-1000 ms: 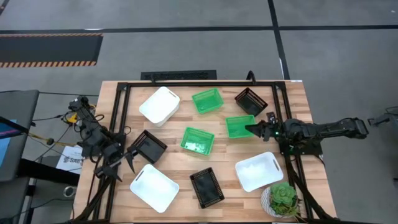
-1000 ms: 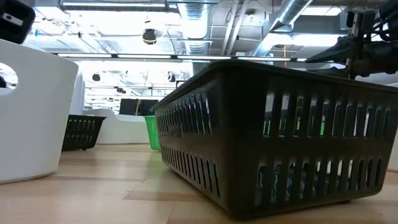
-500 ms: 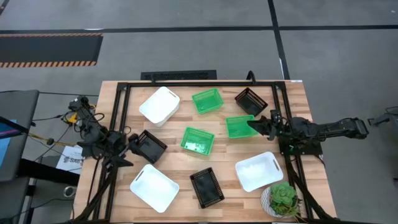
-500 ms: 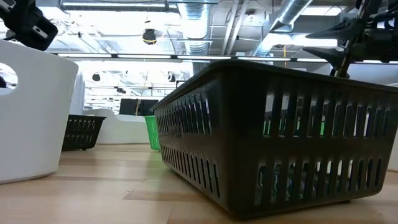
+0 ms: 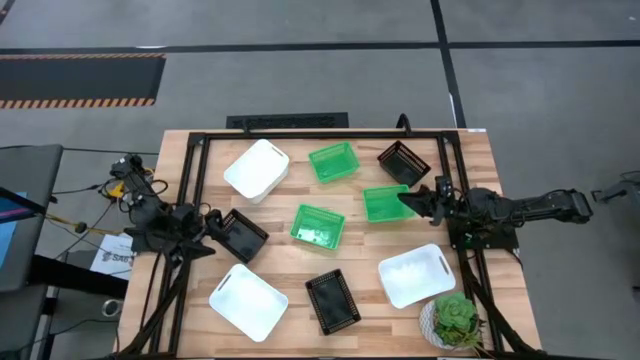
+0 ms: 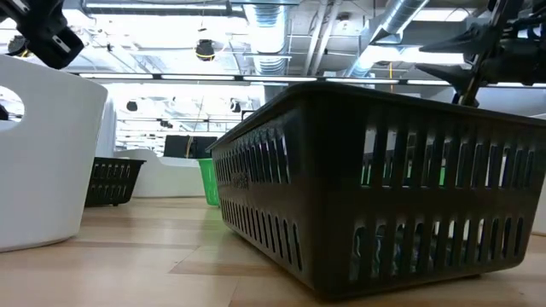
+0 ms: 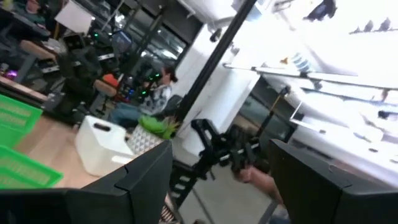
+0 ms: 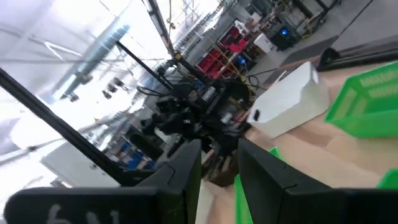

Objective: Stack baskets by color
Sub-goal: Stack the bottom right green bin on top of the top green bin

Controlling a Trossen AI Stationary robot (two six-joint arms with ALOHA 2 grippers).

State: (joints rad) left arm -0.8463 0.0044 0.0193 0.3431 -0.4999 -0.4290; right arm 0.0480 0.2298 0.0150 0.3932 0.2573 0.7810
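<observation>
- Progress: judging by the layout, nothing is stacked yet. All nine baskets sit apart on the table (image 5: 190,150), so every colour pile is left to do.
- White baskets: one far left (image 5: 256,169), one near left (image 5: 248,301), one near right (image 5: 416,275), beside the potted plant (image 5: 455,320).
- Green baskets: one far centre (image 5: 333,162), one mid table (image 5: 317,225), one right of centre (image 5: 383,203).
- Black baskets: one far right (image 5: 402,162), one near centre (image 5: 332,302), one at the left (image 5: 238,234).
- Right gripper (image 5: 413,203) hovers well above the right-hand wall of the right-of-centre green basket, fingers partly spread w/ a green wall running between them in the wrist view. It isn't pinching that wall.
- Left gripper (image 5: 212,227) is in the air near the left black basket, well above the table and not touching it. Its fingers (image 7: 143,180) stand spread in the wrist view, nothing between them.
- Likely step: right arm takes its green basket to another green one; the far-centre and mid-table ones both lie to its left, near.
</observation>
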